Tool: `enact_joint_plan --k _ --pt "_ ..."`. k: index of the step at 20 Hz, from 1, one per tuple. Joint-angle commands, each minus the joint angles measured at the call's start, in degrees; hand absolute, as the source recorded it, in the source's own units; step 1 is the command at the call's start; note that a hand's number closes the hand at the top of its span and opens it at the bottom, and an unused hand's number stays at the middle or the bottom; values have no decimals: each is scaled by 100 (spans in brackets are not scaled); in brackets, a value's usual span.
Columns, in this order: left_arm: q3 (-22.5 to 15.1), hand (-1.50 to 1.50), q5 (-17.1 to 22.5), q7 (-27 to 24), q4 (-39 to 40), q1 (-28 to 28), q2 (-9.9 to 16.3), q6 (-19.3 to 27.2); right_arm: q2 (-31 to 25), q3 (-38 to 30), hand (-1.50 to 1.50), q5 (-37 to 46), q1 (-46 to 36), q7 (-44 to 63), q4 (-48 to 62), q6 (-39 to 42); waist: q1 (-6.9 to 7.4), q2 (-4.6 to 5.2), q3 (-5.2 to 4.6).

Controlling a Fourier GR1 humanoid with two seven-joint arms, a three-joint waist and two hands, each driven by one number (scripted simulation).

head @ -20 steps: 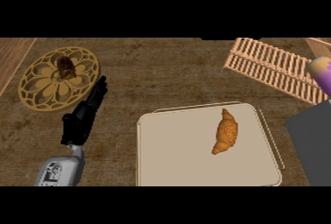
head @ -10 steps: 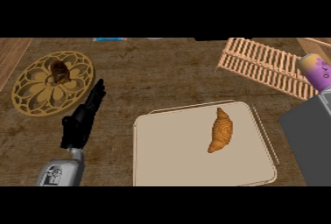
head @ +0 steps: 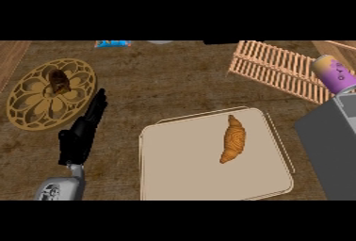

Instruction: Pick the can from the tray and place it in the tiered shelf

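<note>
— Can?
— Off the tray, at the right edge, beside the tiered shelf; right hand hidden, can't tell its grip.
— Left hand?
— Fingers straight, holding nothing, on the desk between the round plate and the tray's left rim. Croissant lies mid-tray.

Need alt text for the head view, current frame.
A purple can is up at the right edge beside a wooden slatted shelf, above a grey arm; the beige tray holds only a croissant. The left hand lies open on the counter near a round patterned plate.
</note>
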Motion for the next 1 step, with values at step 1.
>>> enact_joint_plan --k 1 --pt "-42 0 -78 30 4 -36 -35 69 260 -670 -150 -840 643 599 -1208 1262 -59 2 7"
